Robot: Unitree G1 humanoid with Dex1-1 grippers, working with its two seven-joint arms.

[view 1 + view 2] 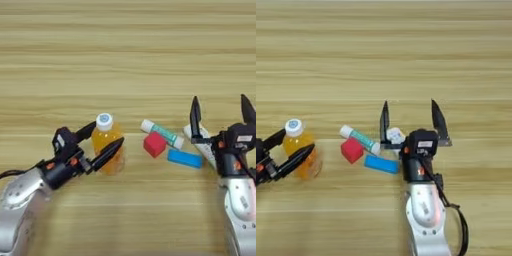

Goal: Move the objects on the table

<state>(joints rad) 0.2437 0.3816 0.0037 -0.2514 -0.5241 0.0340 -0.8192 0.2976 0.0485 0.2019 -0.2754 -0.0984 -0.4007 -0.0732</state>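
Even bright light, faint soft shadows, slight overall blur.

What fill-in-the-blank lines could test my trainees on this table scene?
1. The left gripper has its fingers around the ____ bottle with the white cap.
2. The open right gripper stands over the white ____.
3. The red cube lies in front of the white-and-green tube, to the right of that ____.

Missing: orange-drink; remote control; bottle

**Remote mostly hidden, arms cut at the frame edges**

The right gripper and its wrist cover most of the white remote control; only one end shows. The left gripper hides part of the orange-drink bottle, and the label cannot be read. Printing on the white-and-green tube is too small to read.
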